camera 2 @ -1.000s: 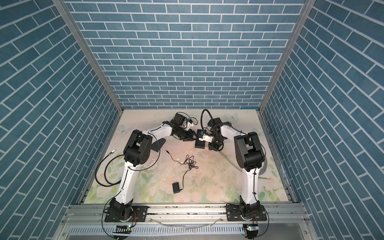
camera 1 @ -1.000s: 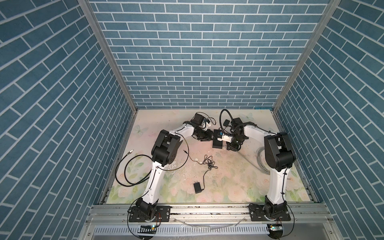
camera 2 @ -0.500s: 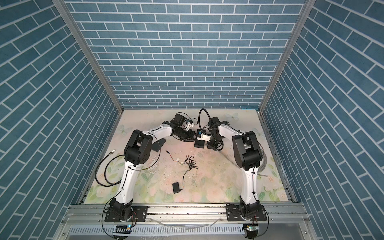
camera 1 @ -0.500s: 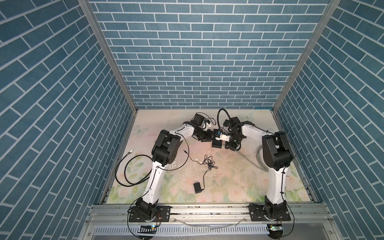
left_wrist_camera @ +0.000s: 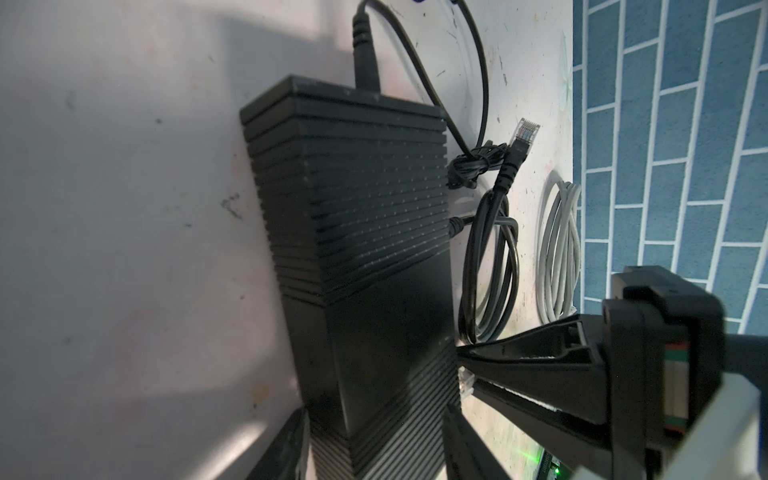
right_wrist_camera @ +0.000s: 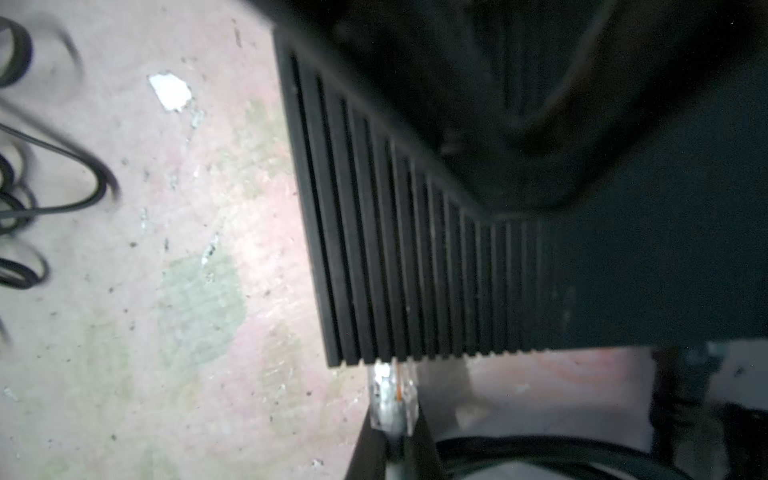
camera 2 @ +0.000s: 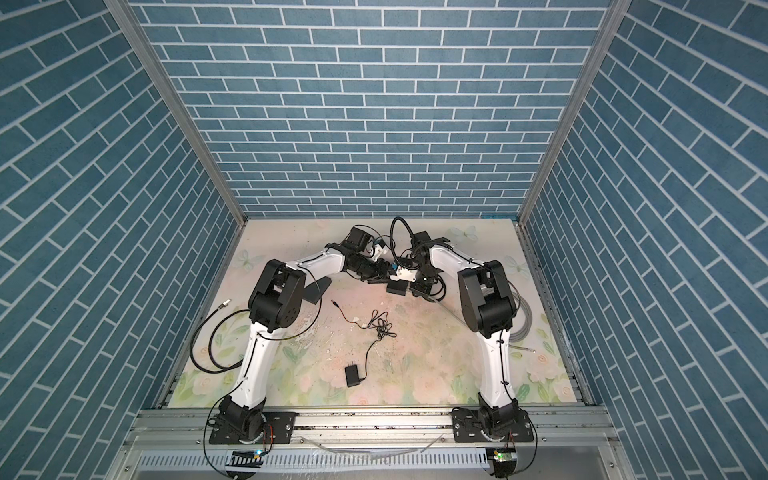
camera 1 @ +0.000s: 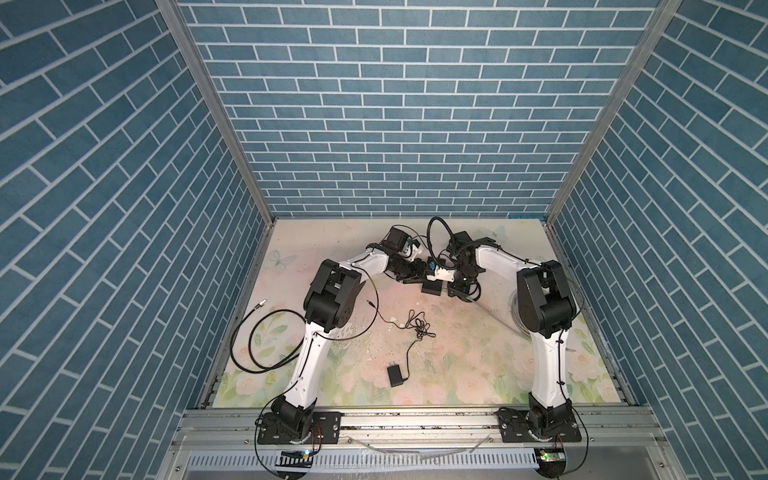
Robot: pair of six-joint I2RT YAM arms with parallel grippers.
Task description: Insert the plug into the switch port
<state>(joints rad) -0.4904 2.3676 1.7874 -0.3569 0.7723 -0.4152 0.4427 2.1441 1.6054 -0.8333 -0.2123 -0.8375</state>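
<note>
The switch, a black box with a ribbed casing, lies flat on the floral mat between the two arms. The left gripper straddles one end of the switch, its fingers on opposite sides of the casing. The right gripper is closed on the plug, a clear connector pinched between its fingertips. The plug's tip meets the long side face of the switch. Whether it has entered a port cannot be told. In the left wrist view the plug shows at the tip of the right gripper, touching the side of the switch.

A black patch cable with a clear connector lies coiled just beside that same side of the switch, and a grey cable is coiled beyond it. A power adapter lies well apart from the switch, toward the arms' bases. The casing is too dark for any lettering to be read.
</note>
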